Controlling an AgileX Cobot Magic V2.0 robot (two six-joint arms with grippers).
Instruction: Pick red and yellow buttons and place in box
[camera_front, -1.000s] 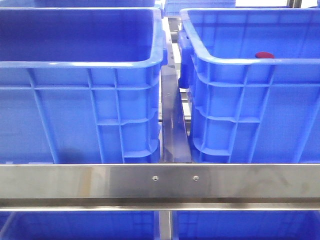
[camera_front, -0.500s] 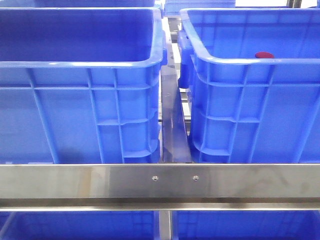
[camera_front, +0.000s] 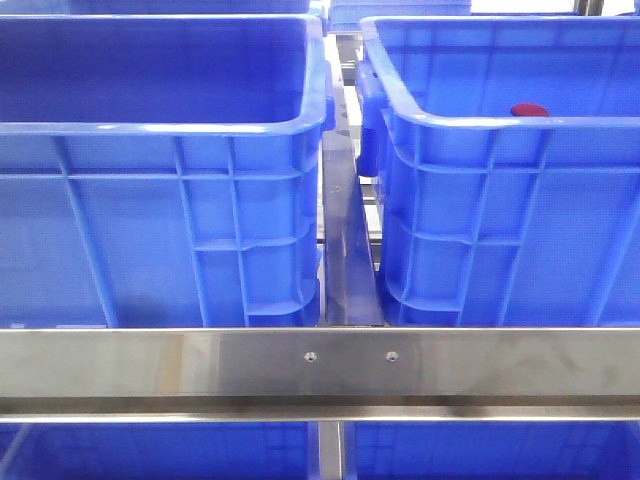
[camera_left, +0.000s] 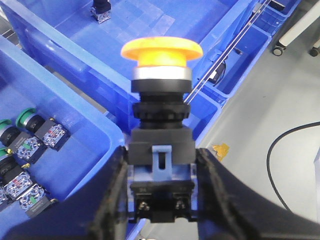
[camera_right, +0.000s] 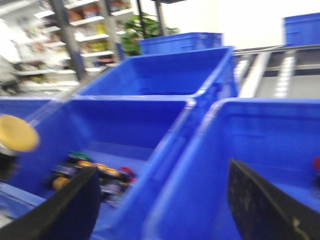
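The left gripper (camera_left: 161, 200) has its jaws pinching the black and blue body of the yellow button (camera_left: 161, 52), which stands upright between the two dark fingers (camera_left: 112, 195) with its orange-yellow cap on top. Behind it in the left wrist view lie two blue crates; the nearer one holds a cluster of green-capped switches (camera_left: 25, 145), and the farther one holds a single small switch (camera_left: 100, 10) on its floor.

The right gripper (camera_right: 160, 200) has its jaws spread wide with nothing between them. Its view is blurred, so details are uncertain, but it shows several blue crates side by side, one of them with a heap of mixed switches (camera_right: 95, 175) at the bottom, and a yellow cap at the edge of the picture.

In the front view, two large blue crates stand side by side behind a steel rail (camera_front: 320, 365). The box (camera_front: 500, 220), on the right with lighter ribbed inner walls, has the red button (camera_front: 529, 110) inside, its cap just showing above the near rim. The left crate (camera_front: 160, 220) has a smooth dark inside. Neither arm shows in this view.
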